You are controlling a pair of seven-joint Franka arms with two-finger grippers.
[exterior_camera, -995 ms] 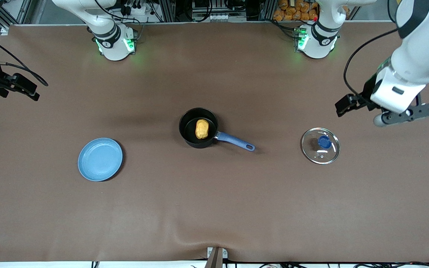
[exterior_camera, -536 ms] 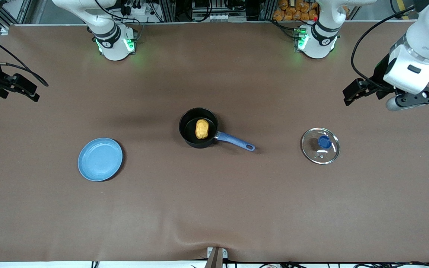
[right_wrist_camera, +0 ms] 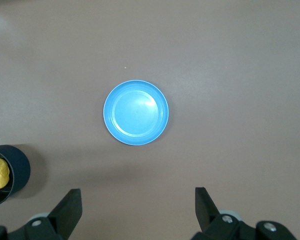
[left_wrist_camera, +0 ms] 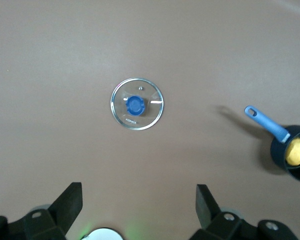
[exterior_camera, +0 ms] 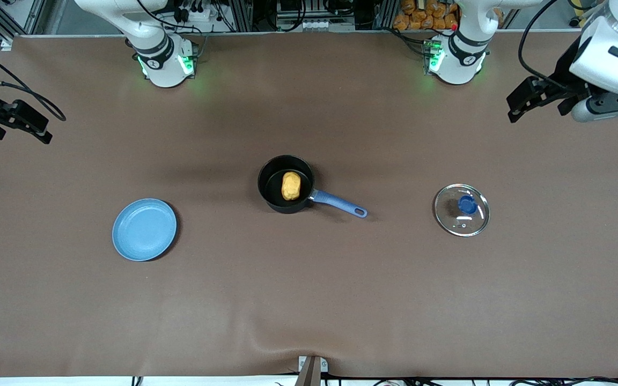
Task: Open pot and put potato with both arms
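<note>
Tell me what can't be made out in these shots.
- Pot: floor under the potato hidden; cut by the edge in both wrist views.
- Lid: rim lettering too small, left wrist view.
- Right gripper: partly cut off by the front view's edge.

Two arms: white rounded shells, black joint bands. Bases stood at table's top edge, each lit green at collar, small round logo mark between lights. Black cables looped along both forearms. Left gripper [left_wrist_camera: 139,207] and right gripper [right_wrist_camera: 138,207]: black, angular tapered fingers, silver screws showed on finger mounts. Grey rounded module sat beside left wrist flange.
</note>
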